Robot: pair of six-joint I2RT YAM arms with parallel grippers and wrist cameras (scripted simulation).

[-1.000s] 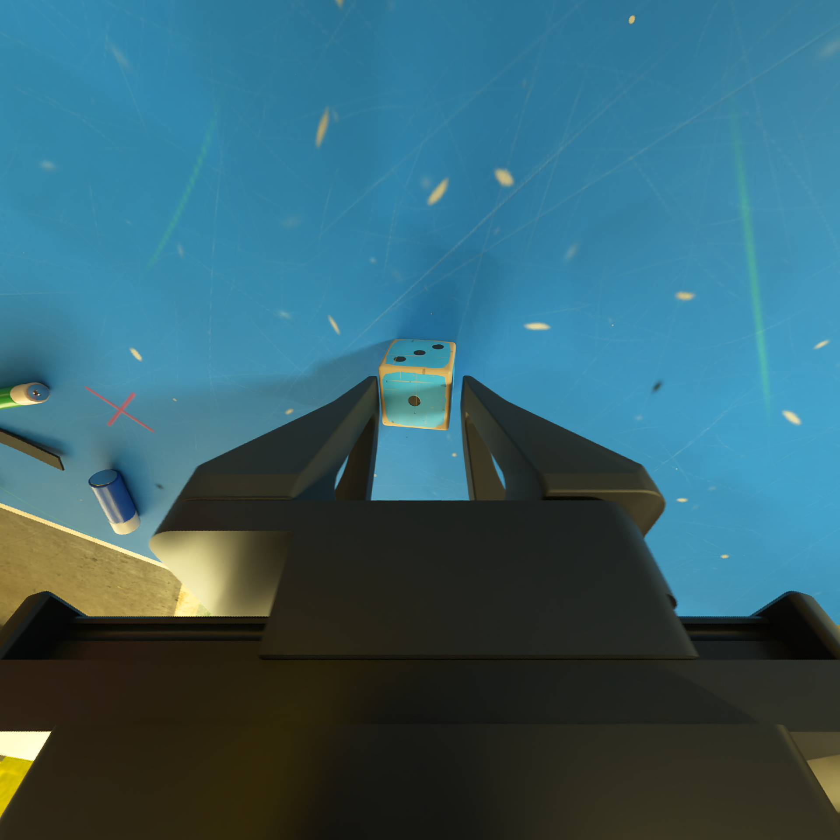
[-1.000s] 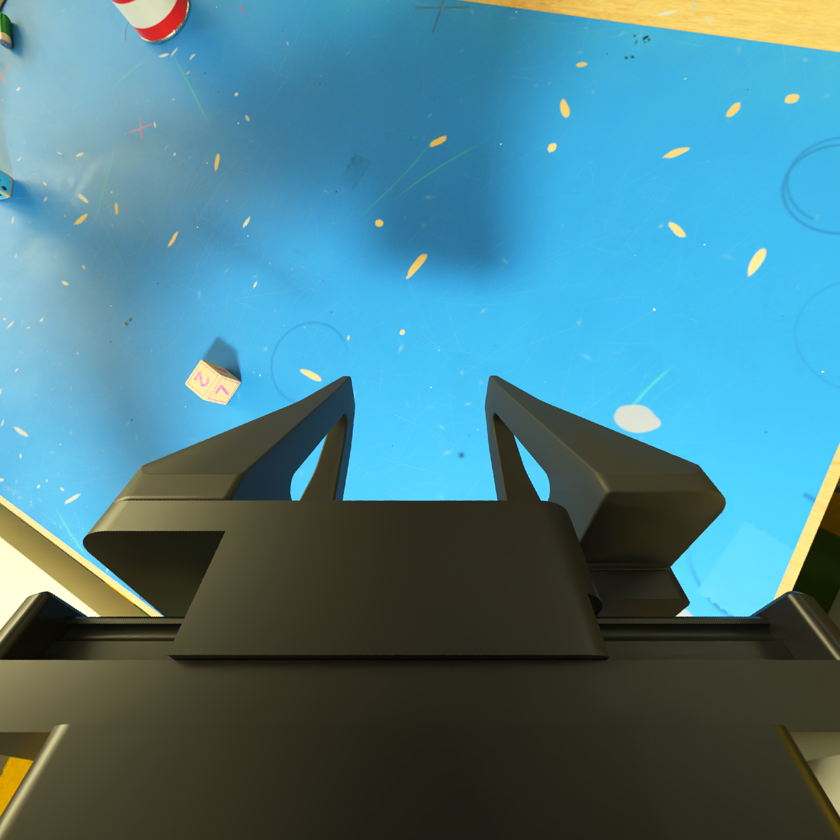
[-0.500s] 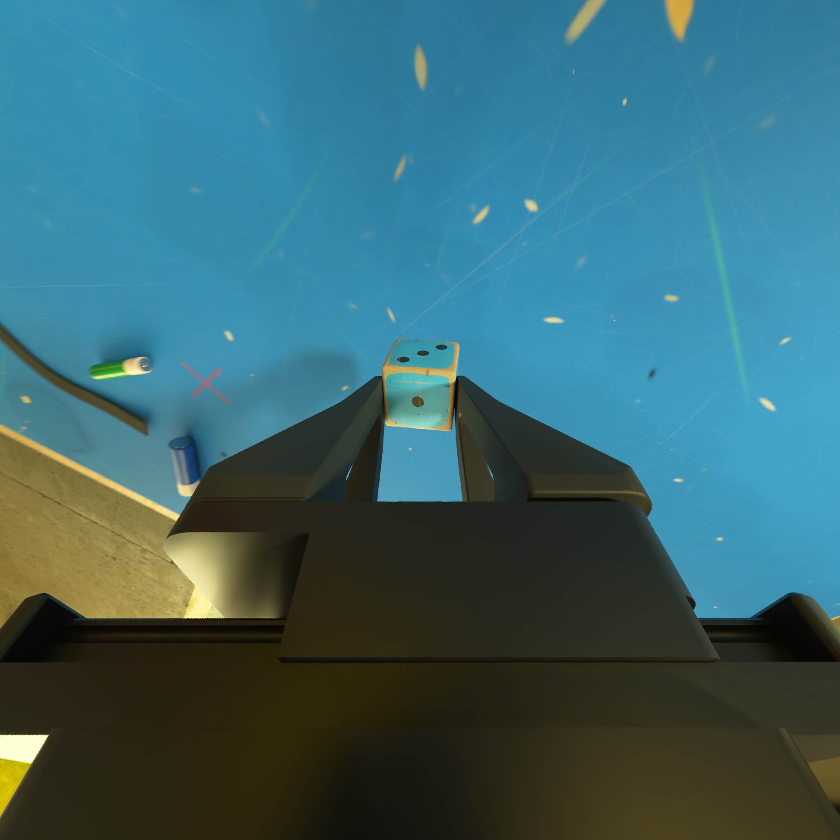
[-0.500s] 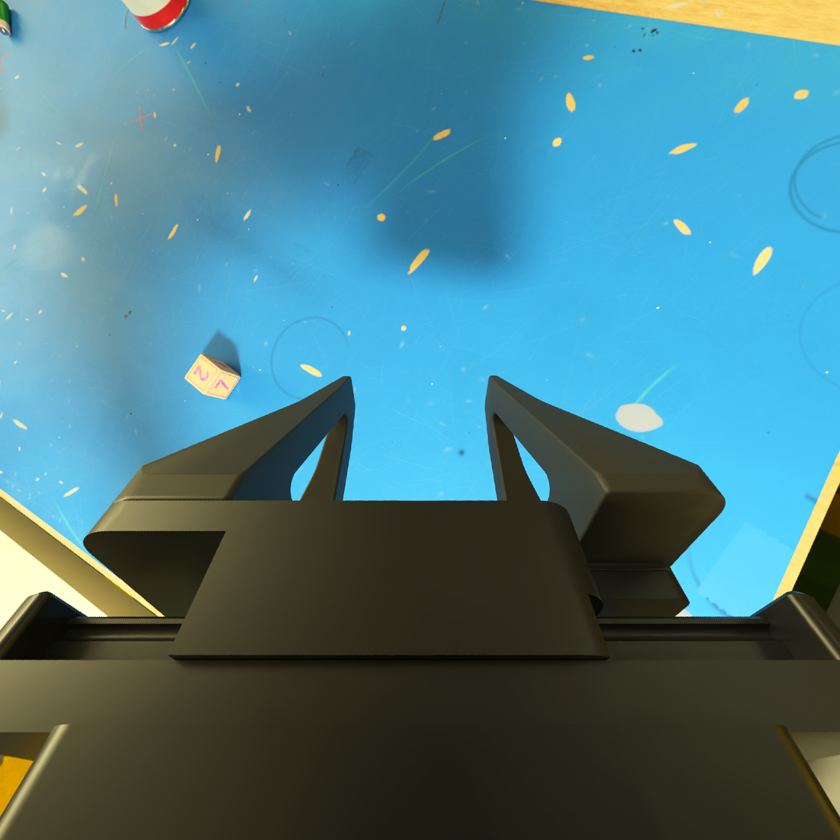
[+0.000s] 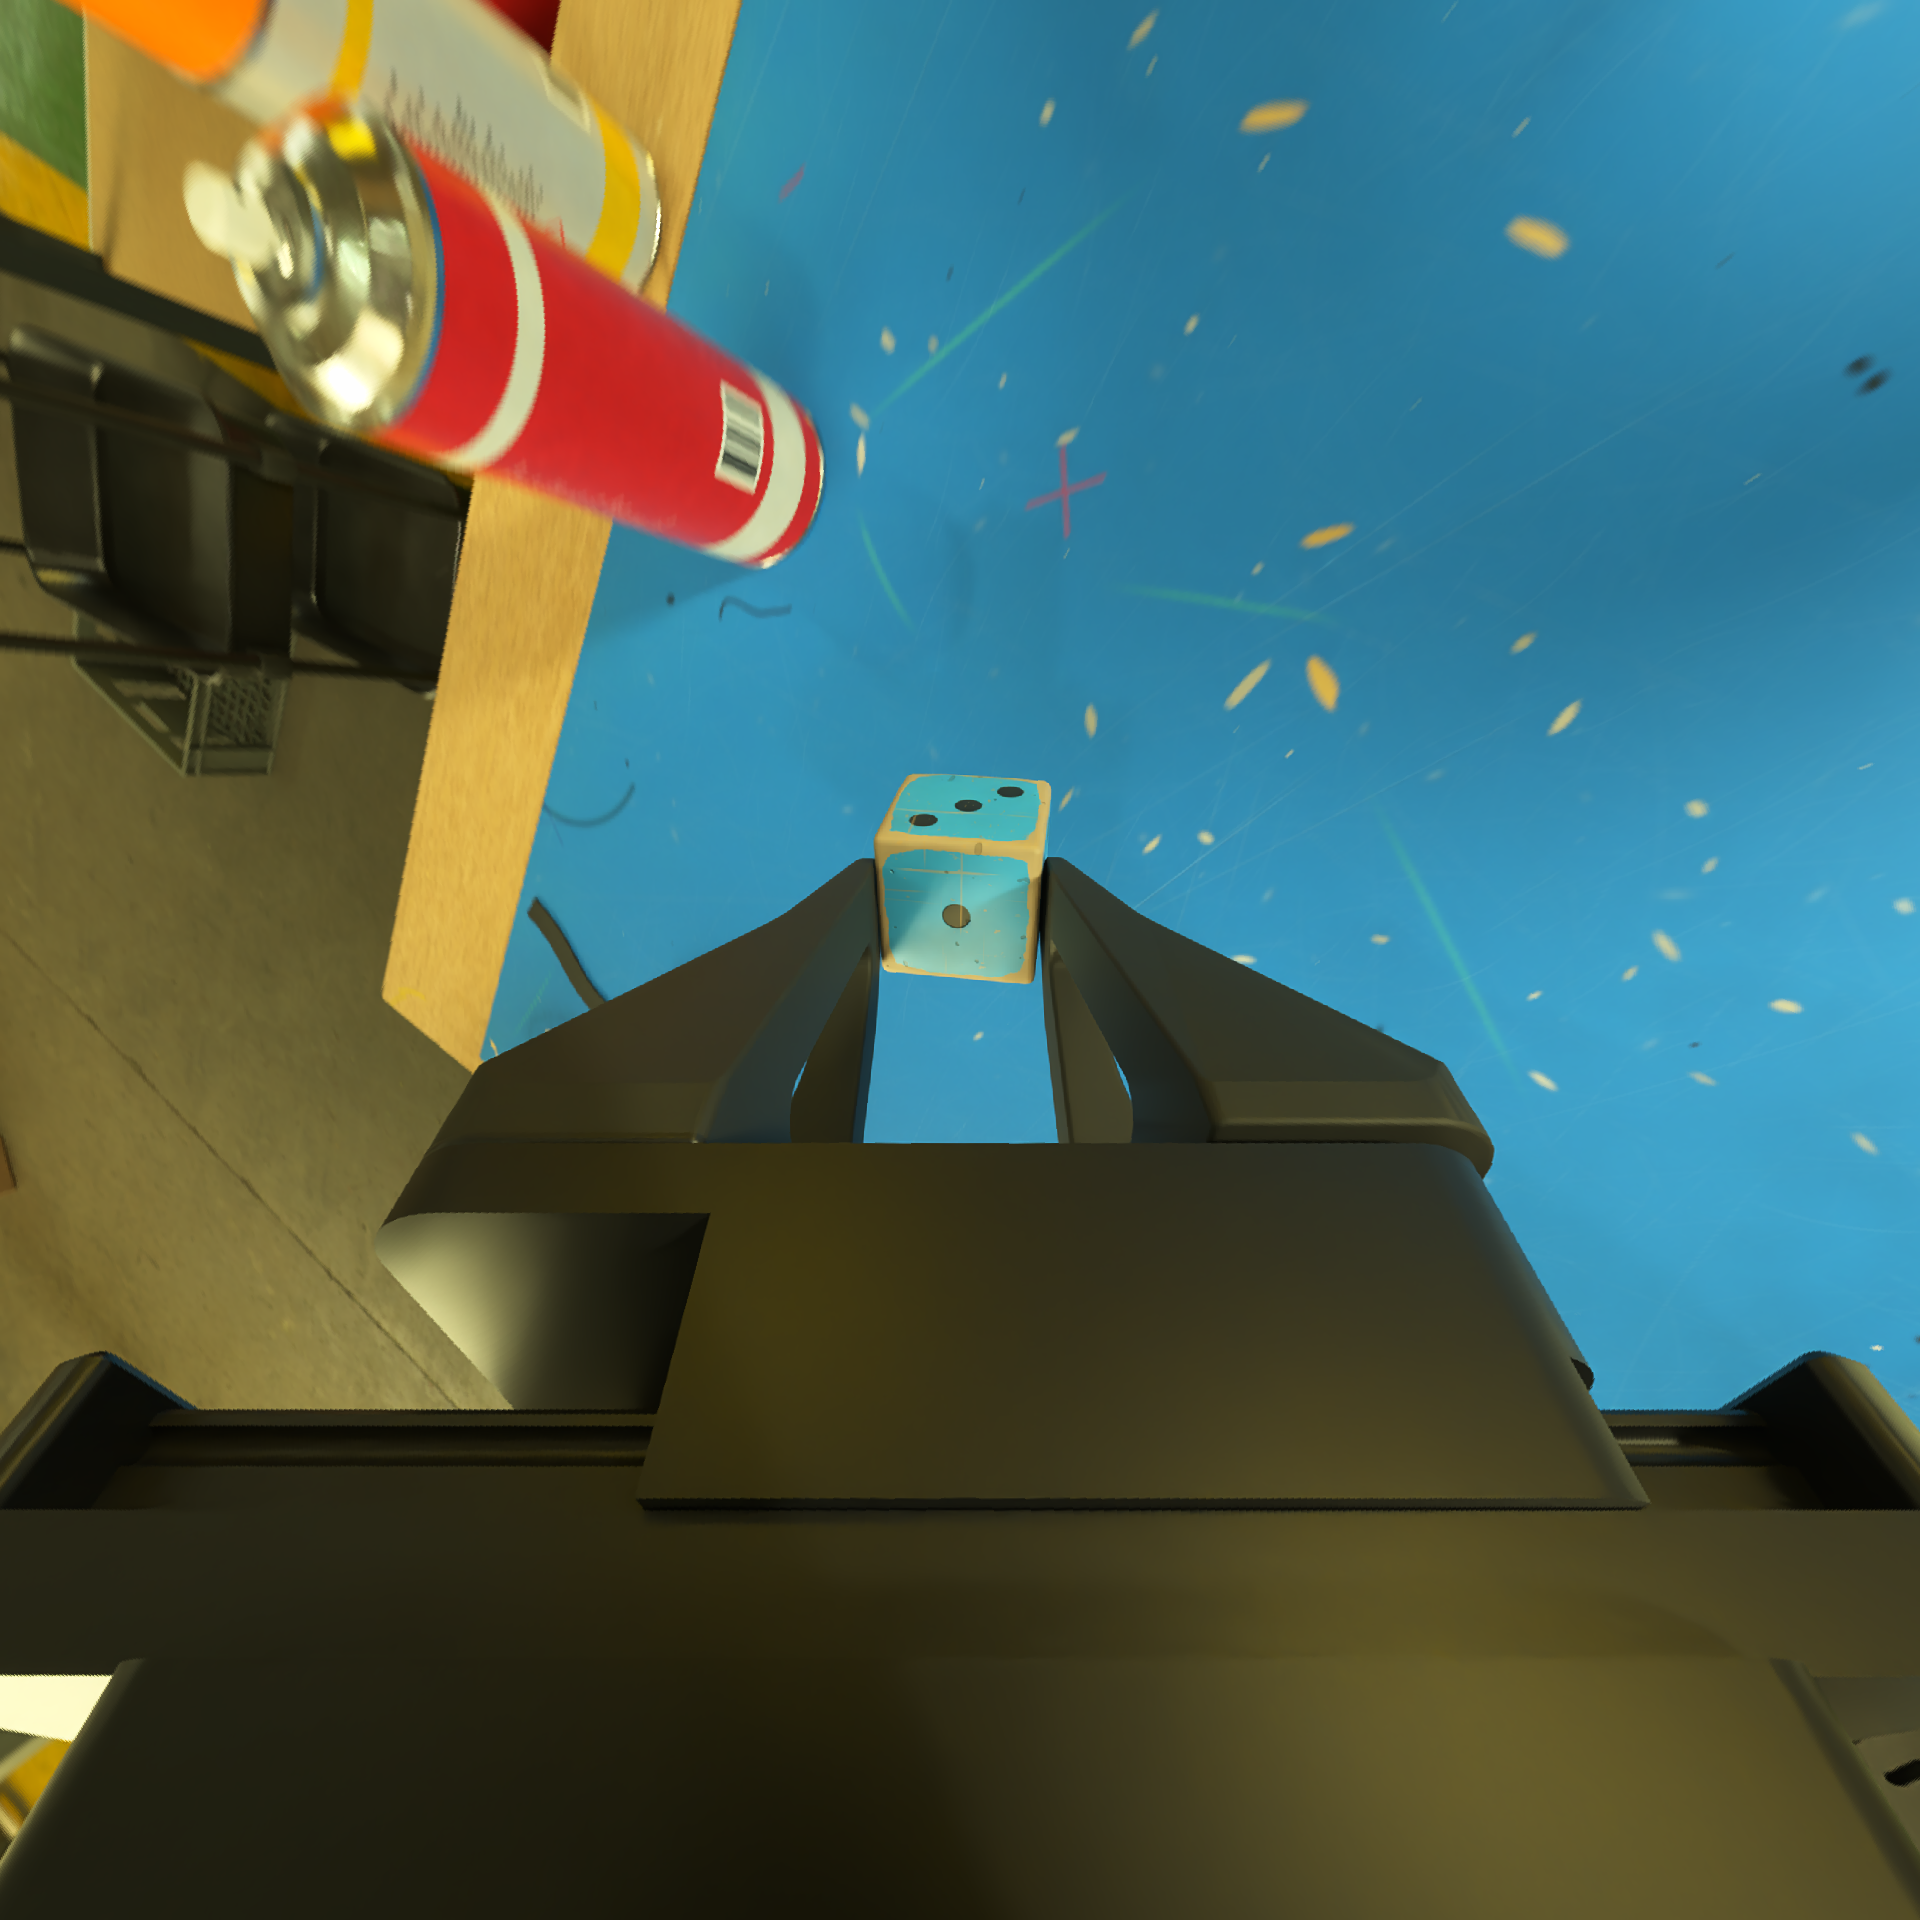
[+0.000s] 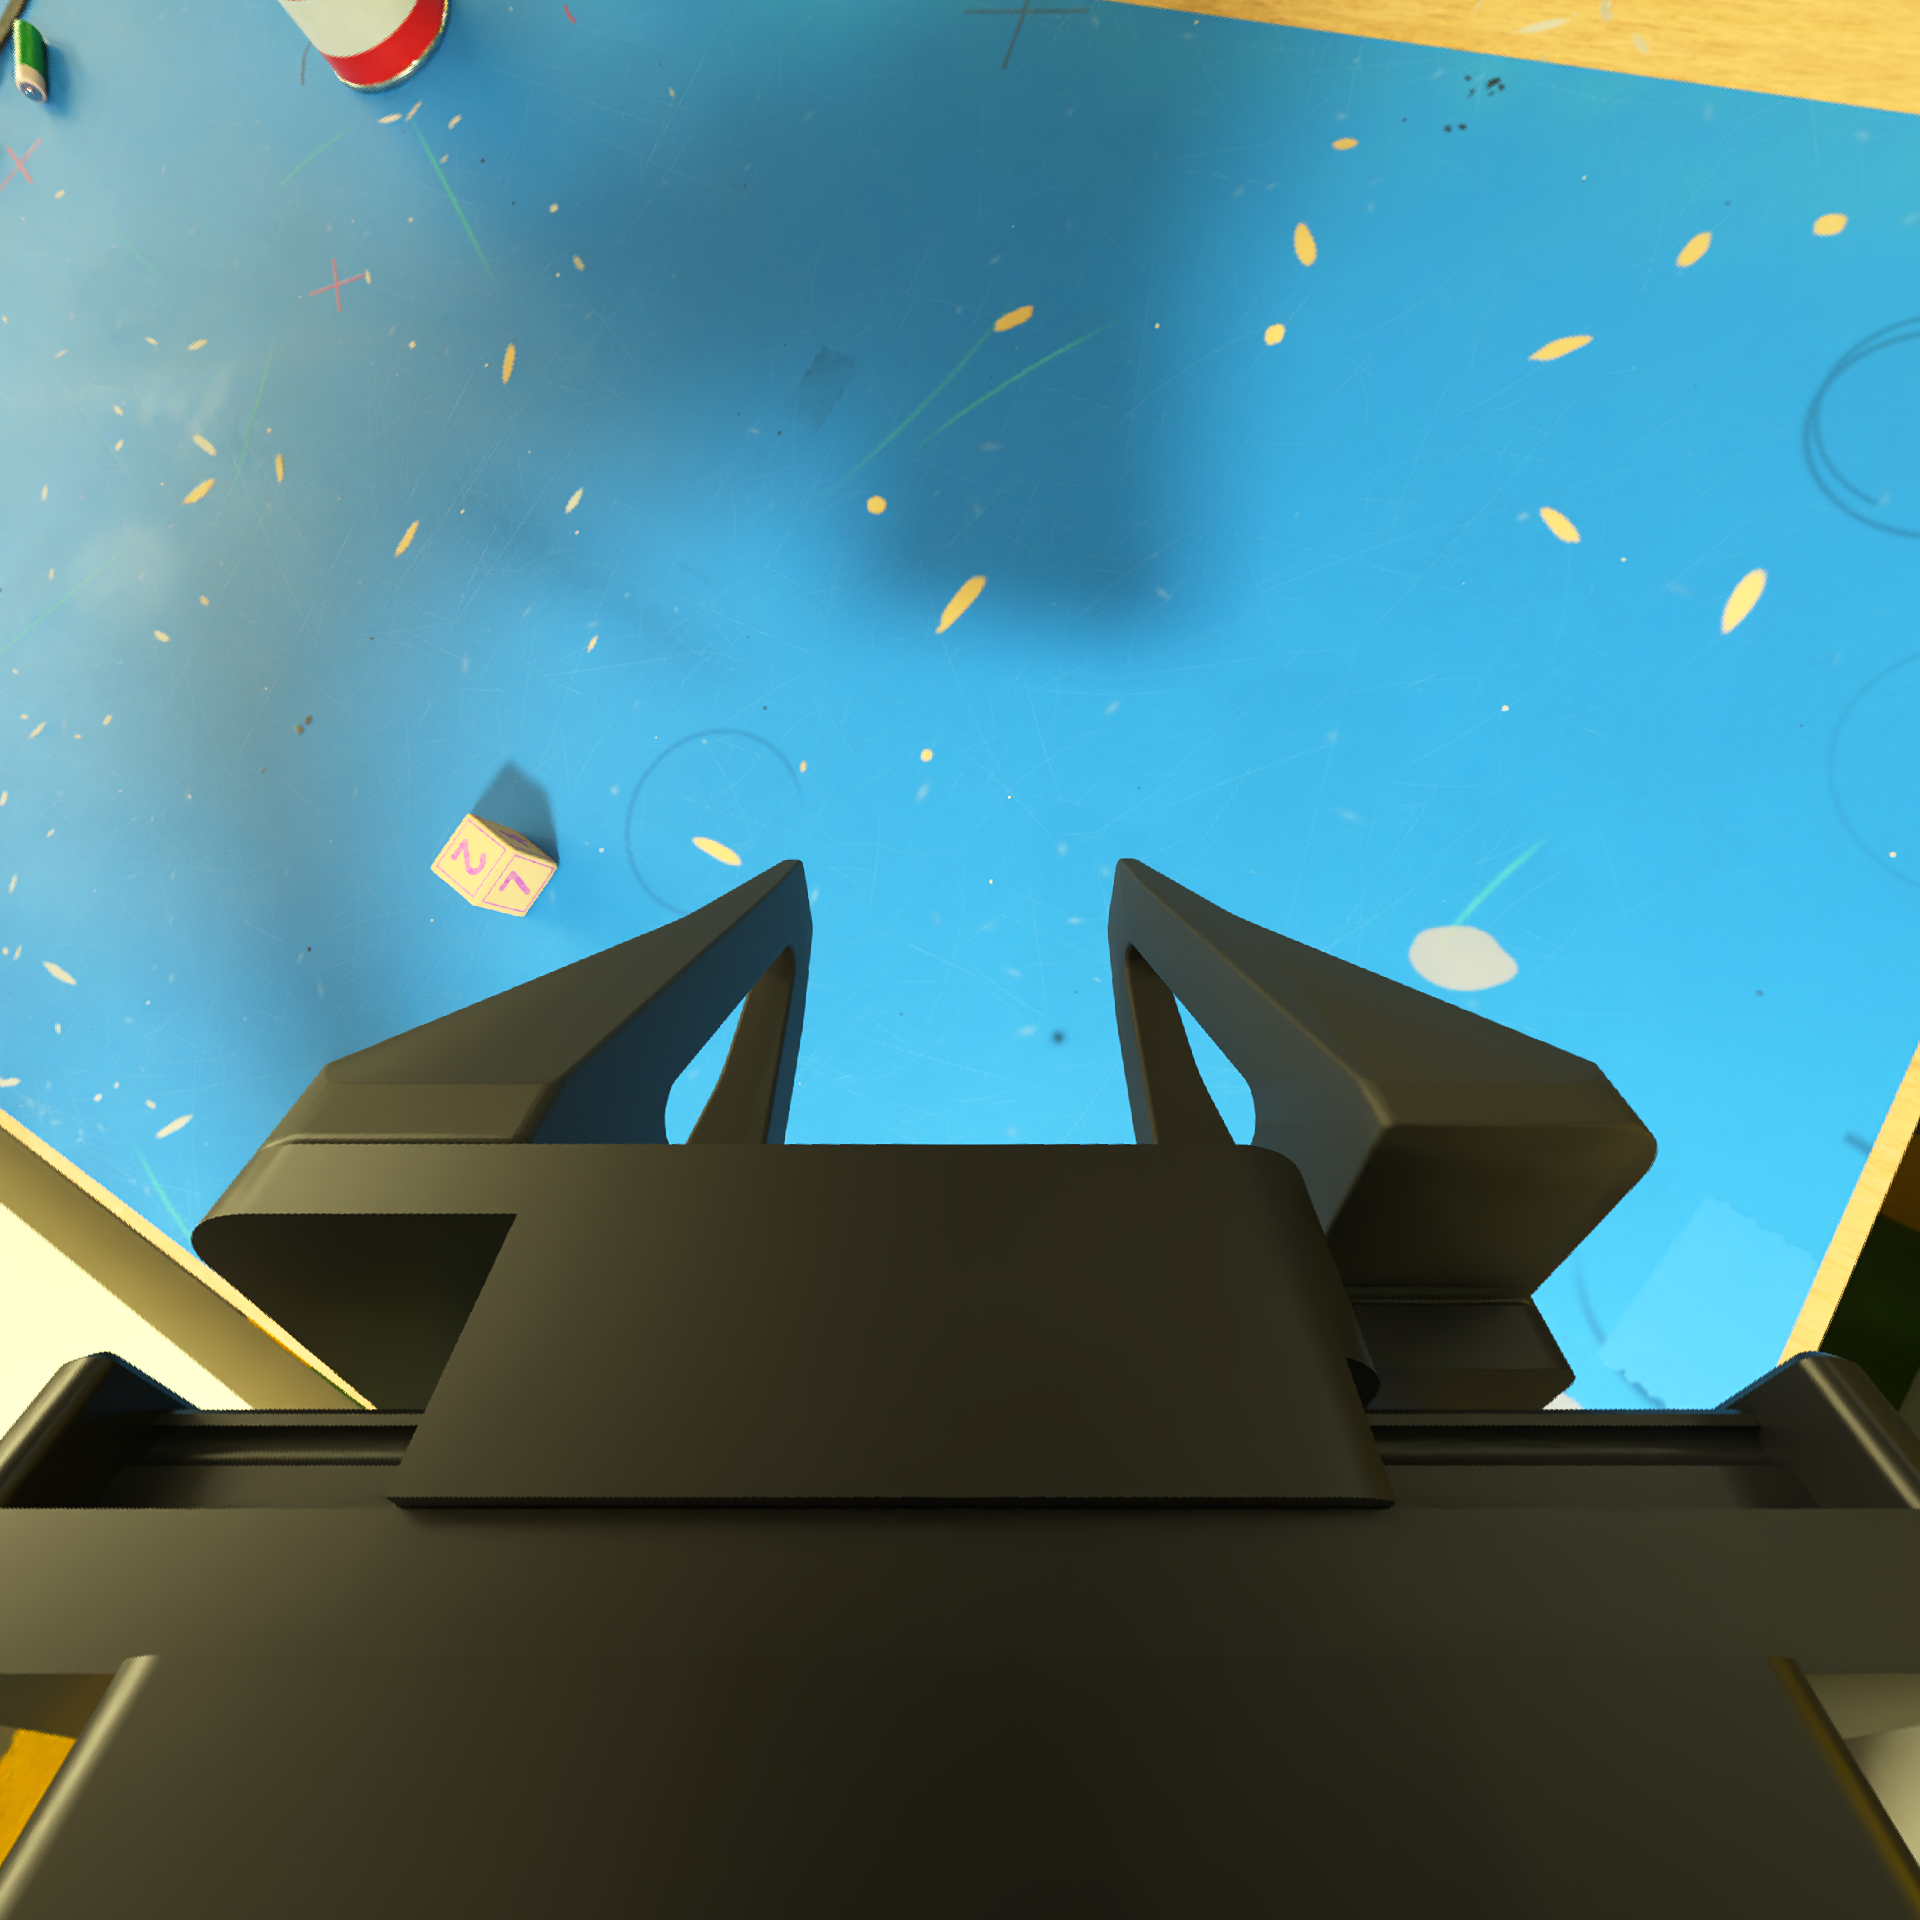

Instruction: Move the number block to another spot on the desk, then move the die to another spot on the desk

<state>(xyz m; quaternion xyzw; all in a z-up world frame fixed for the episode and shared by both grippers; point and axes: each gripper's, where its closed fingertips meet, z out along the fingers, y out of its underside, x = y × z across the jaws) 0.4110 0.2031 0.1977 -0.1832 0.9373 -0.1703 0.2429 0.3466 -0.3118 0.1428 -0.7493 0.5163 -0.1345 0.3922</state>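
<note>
My left gripper [image 5: 961, 883] is shut on the die [image 5: 961, 878], a light blue cube with tan edges and black pips, and holds it above the blue desk mat [image 5: 1455, 520]. The number block [image 6: 494, 864], a cream cube with pink figures, rests on the mat [image 6: 1039, 675] in the right wrist view, to the left of my right gripper's left finger. My right gripper [image 6: 958, 883] is open and empty, high above the mat.
A red and white can [image 5: 582, 416] stands near the mat's left edge in the left wrist view, with a yellow-banded can [image 5: 499, 145] behind it. The wooden desk edge [image 5: 488, 727] and floor lie left. The red can [image 6: 369, 31] and a green battery [image 6: 29, 57] show far left in the right wrist view.
My left gripper shut on the die and lifted it, swinging toward the desk's edge so the cans came into view. The right gripper has barely moved.
</note>
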